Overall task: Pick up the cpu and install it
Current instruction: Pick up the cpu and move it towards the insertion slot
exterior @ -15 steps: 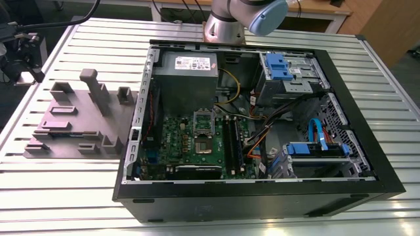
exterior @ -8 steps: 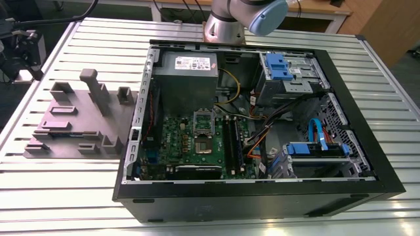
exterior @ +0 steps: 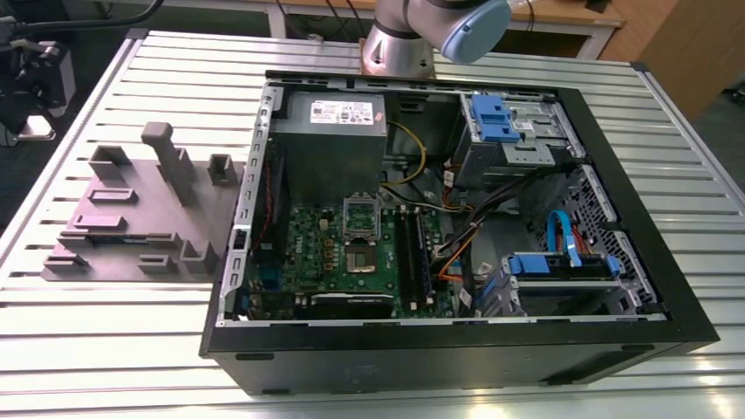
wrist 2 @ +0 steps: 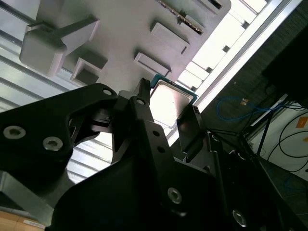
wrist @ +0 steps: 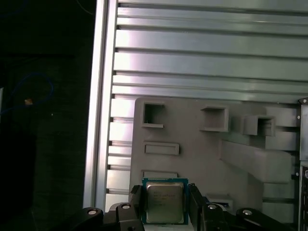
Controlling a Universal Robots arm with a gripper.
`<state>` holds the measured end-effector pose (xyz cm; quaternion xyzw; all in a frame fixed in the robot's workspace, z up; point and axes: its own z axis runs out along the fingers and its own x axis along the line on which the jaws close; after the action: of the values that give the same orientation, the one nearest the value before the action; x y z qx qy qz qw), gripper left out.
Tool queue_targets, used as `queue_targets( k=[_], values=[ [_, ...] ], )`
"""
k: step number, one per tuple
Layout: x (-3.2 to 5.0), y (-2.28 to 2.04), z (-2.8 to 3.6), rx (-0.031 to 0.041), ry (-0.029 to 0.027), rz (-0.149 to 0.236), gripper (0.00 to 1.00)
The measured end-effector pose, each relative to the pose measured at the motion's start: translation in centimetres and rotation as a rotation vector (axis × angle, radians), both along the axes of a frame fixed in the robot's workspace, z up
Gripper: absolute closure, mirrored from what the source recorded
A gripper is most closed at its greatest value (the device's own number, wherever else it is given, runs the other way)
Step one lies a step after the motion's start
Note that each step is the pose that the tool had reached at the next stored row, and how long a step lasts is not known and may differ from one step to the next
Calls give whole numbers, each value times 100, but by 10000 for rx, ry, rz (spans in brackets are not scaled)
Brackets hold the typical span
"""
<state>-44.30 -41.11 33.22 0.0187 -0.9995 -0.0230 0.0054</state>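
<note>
You'll see the cpu (wrist: pixel 164 202) has a smooth, silvery metal top with a soft sheen, while the fingers (wrist: pixel 196 202) look matt black, whether plastic or coated metal I can't tell. Your part holder (wrist: pixel 192 163) is dull grey plastic, and the bench (wrist: pixel 192 53) is ribbed bare metal, bright and reflective.

A table (exterior: pixel 117 340) of ribbed, silvery metal slats spreads under me, and its strips catch a bright glare. Past its edge the floor (wrist: pixel 43 144) is dark, with a blue cable (wrist 2: pixel 222 103) looped on it. Beyond the table stand a wooden desk (exterior: pixel 559 13) and a brown wooden panel (exterior: pixel 686 52).
</note>
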Motion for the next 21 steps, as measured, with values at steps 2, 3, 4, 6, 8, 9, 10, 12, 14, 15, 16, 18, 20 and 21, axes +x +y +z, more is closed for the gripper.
queue_targets(
  k=[2, 3, 4, 6, 8, 9, 10, 12, 14, 15, 16, 18, 20, 21],
  values=[
    [0, 0, 32, 0, 0, 0, 53],
    [0, 0, 48, 0, -1, 0, 53],
    [0, 0, 62, 1, 0, 0, 53],
    [0, 0, 105, 0, 0, 0, 53],
    [0, 0, 132, 0, -1, 0, 53],
    [0, 0, 145, 1, -1, 0, 53],
    [0, 0, 158, 0, -1, 0, 53],
    [0, 0, 183, 1, -1, 0, 53],
    [0, 0, 206, 1, -1, 0, 53],
    [0, 0, 216, 0, 0, 0, 53],
    [0, 0, 226, 0, 0, 0, 53],
    [0, 0, 247, 0, 0, 0, 53],
    [0, 0, 262, 1, -1, 0, 53],
    [0, 0, 272, 1, -1, 0, 53]
  ],
)
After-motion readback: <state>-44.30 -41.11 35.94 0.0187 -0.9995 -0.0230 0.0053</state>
